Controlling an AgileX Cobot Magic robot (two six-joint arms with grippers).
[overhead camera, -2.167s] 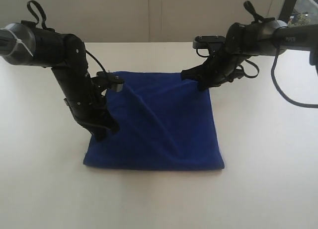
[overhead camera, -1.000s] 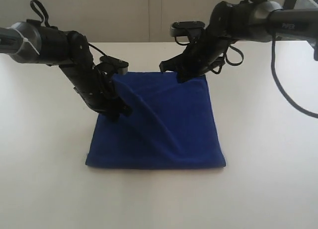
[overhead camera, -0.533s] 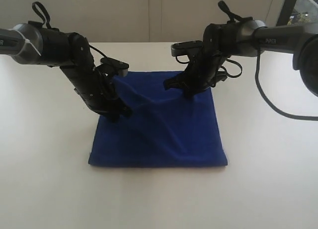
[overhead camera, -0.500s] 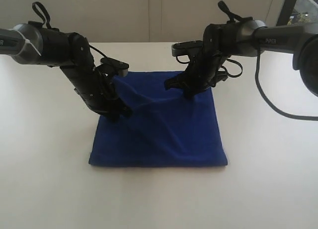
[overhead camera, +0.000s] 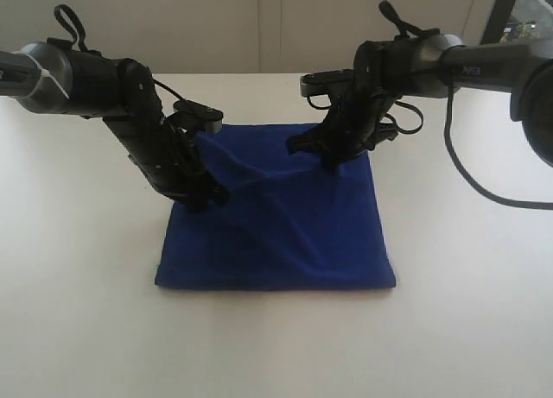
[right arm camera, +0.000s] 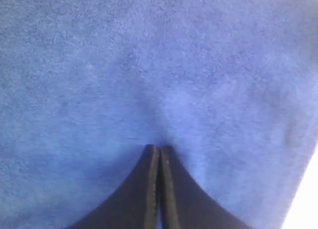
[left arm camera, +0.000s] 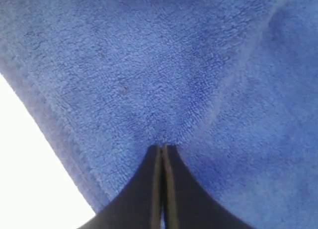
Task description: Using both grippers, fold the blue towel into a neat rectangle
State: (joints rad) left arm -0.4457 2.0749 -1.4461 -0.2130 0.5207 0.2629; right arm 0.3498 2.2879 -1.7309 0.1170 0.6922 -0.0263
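Observation:
The blue towel (overhead camera: 294,234) lies on the white table (overhead camera: 86,329), flat along its near edge and rumpled at the far side, with a raised ridge running diagonally across it. My left gripper (overhead camera: 210,195) is shut, its tips sunk in the cloth near the towel's left edge. In the left wrist view, creases of the towel (left arm camera: 149,65) converge on the closed left gripper (left arm camera: 162,146). My right gripper (overhead camera: 333,162) is shut on the far right part. The right wrist view shows the right gripper (right arm camera: 159,147) dimpling the towel (right arm camera: 149,65).
Bare white table surrounds the towel on every side. A pale wall runs behind the table's far edge (overhead camera: 259,73). Black cables (overhead camera: 484,169) hang from the right arm over the right side of the table.
The right gripper moved slightly left on the towel's far right part. The left gripper shifted right and toward the far side. The towel's near edge slid a little to the right.

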